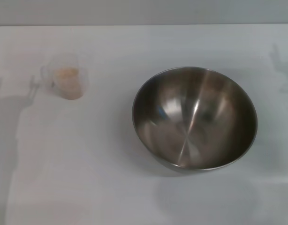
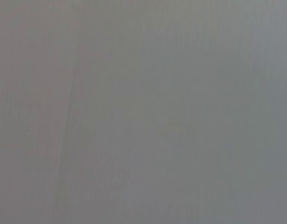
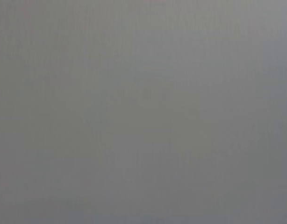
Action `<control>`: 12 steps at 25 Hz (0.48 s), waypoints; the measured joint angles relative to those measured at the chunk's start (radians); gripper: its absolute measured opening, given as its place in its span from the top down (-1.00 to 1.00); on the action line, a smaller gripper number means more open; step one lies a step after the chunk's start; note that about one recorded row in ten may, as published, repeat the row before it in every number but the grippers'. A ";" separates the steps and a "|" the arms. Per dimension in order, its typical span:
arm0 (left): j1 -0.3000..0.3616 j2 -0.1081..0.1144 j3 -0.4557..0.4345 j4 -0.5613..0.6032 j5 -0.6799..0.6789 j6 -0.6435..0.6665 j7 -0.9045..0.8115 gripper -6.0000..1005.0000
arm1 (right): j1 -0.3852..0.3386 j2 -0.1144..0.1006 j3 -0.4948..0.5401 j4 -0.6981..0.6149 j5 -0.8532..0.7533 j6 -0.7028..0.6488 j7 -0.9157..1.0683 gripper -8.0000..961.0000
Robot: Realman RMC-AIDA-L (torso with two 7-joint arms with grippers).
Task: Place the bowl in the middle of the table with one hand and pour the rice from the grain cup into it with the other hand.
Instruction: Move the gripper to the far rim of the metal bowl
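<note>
On the white table (image 1: 144, 197): bowl and grain cup, well apart.
Toward the right edge sits the steel bowl (image 1: 194, 117), upright. Near the far-left corner stands the grain cup (image 1: 66, 80), holding rice (image 1: 69, 83). Neither gripper is in view, but both are empty and the left one is open; whether the right is open cannot be told.

Grey wall (image 1: 144, 11) behind; arm shadows.

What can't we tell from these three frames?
- Both grippers: outside the head view; only shadows fall on the table.
- Both wrist views: plain grey, no object visible.
- Grain cup: its clear walls and handle barely show; the rice level is unclear.
- Bowl: underside hidden by its own wall.
</note>
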 joint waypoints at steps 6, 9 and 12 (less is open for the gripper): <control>0.001 0.000 0.000 0.002 0.000 0.000 0.000 -0.73 | 0.000 0.000 0.000 0.001 0.000 0.000 0.001 -0.54; 0.001 0.000 0.000 0.003 0.000 0.000 0.000 -0.73 | 0.000 0.000 -0.001 0.002 0.000 0.000 0.001 -0.54; -0.001 0.000 0.000 0.004 0.000 -0.004 0.000 -0.73 | 0.001 0.000 -0.008 0.004 -0.004 0.015 0.001 -0.54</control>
